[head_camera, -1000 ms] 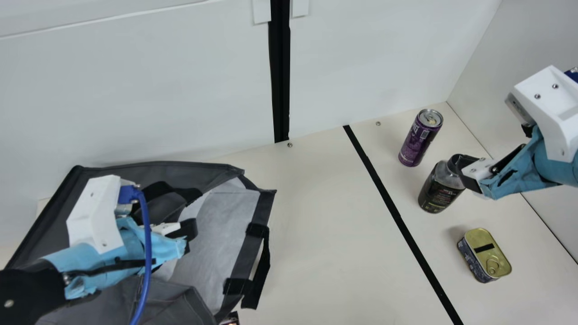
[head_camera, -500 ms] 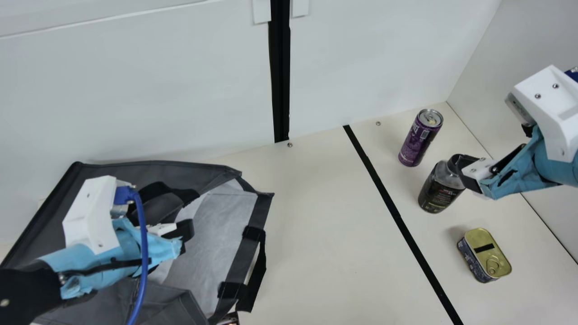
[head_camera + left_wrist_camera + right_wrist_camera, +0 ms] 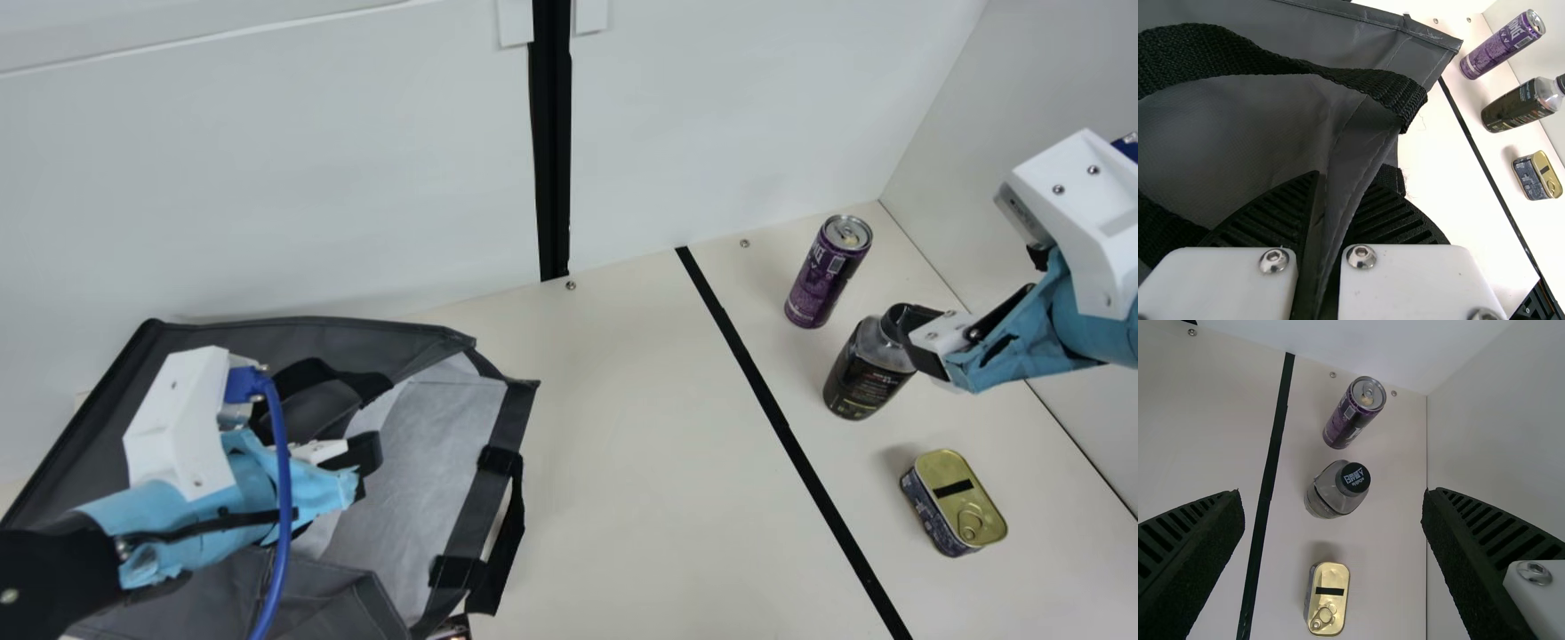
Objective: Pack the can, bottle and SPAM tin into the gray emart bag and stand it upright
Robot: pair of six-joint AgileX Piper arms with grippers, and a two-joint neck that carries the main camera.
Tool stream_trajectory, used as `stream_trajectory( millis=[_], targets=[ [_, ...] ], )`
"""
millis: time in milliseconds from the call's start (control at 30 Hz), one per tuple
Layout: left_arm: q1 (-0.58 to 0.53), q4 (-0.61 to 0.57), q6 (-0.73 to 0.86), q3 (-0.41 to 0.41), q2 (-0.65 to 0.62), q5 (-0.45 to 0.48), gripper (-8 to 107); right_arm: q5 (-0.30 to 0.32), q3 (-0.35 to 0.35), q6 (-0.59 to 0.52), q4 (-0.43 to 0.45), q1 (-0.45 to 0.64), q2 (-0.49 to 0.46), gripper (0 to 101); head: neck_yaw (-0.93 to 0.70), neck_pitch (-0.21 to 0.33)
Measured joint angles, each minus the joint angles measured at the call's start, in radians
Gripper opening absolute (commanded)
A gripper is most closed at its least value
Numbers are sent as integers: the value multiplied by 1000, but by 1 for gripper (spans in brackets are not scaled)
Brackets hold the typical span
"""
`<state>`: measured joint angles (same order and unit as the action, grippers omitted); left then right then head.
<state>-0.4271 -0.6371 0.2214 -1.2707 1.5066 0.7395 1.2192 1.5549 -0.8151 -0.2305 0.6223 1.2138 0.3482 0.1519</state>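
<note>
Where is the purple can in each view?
Main view: the purple can stands right of centre, beyond the bottle.
Left wrist view: the can, past the bag, beside the bottle.
Right wrist view: the can, beside the bottle, opposite the tin.
Shared landmark: the black line.

The cream table (image 3: 640, 400) is backed from 10 to 1 o'clock by a white wall (image 3: 311, 178), which is divided at 12 o'clock by a black upright strip (image 3: 552, 160) flanked by 2 white tabs (image 3: 514, 22). At 2 o'clock, the corner is closed off by a pale side wall (image 3: 996, 107). The tabletop is crossed by a black line (image 3: 773, 409), slanted towards 5 o'clock, and is softly lit.
</note>
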Motion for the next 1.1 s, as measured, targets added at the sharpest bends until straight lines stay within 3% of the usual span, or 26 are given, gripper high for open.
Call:
stream_trajectory(
  millis=[633, 867, 1100],
  targets=[
    [0, 0, 0, 0, 0, 0, -8, -3, -5, 3, 3, -5, -4, 95, 0, 0],
    [0, 0, 0, 0, 0, 0, -8, -14, -15, 67, 44, -56, -8, 95, -2, 0],
    [0, 0, 0, 0, 0, 0, -8, -15, 21, 126, 71, -72, 37, 95, 0, 0]
  ],
)
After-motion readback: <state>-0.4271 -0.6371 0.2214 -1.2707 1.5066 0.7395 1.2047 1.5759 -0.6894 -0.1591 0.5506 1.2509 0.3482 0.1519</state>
